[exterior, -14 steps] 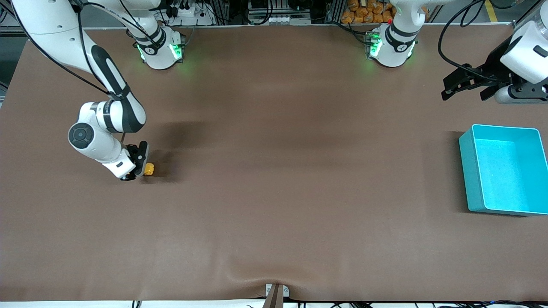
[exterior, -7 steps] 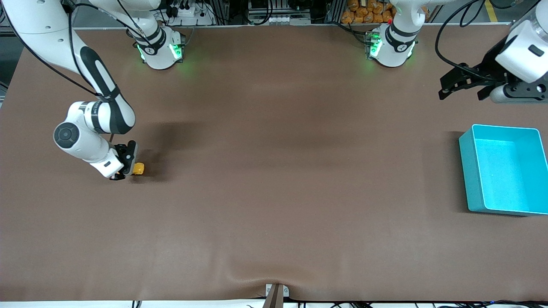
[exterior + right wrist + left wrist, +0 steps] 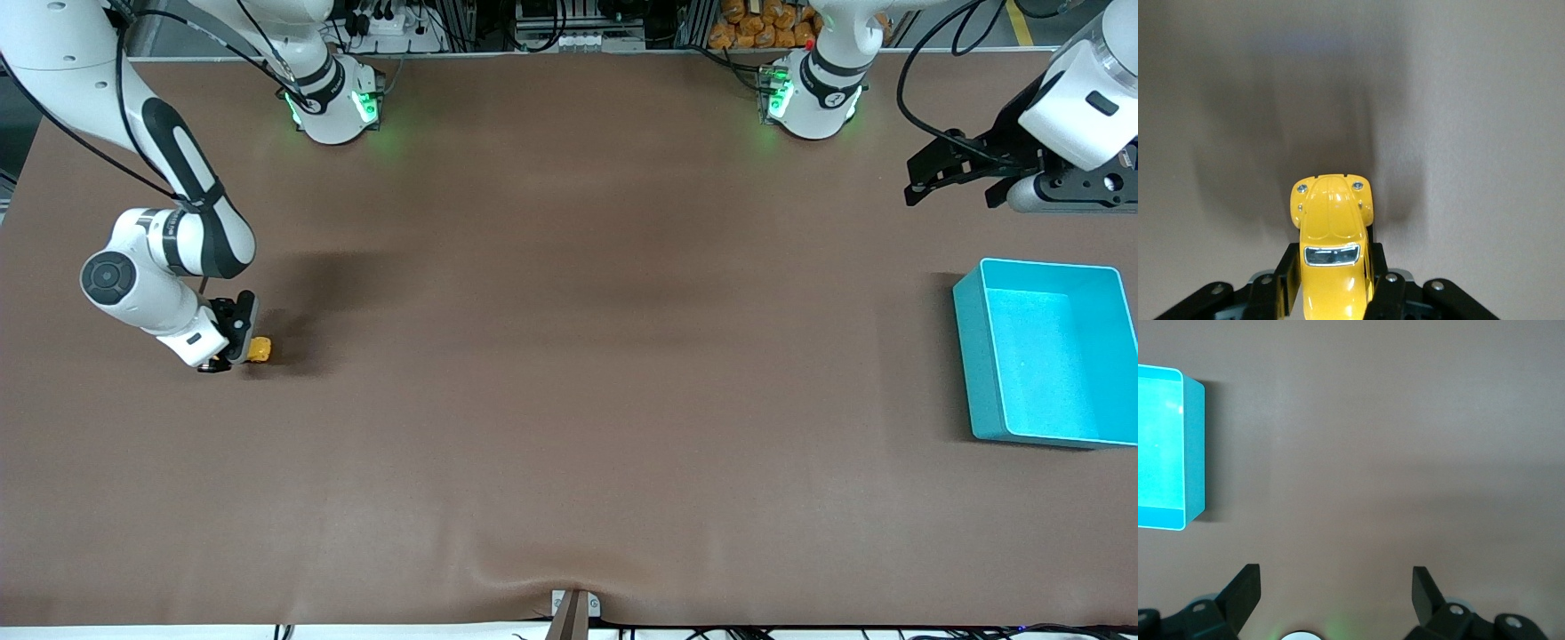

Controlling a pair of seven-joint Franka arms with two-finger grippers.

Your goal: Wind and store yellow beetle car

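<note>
The yellow beetle car is low on the brown table at the right arm's end, and my right gripper is shut on it. In the right wrist view the car sticks out nose first from between the black fingers, which press on its two sides. My left gripper hangs open in the air at the left arm's end of the table, with nothing between its fingers. It waits there.
A turquoise bin stands on the table at the left arm's end, nearer to the front camera than the left gripper; it also shows in the left wrist view. Both arm bases stand along the table's back edge.
The right gripper has drawn the car along the table toward the right arm's end. The left gripper has shifted slightly.
</note>
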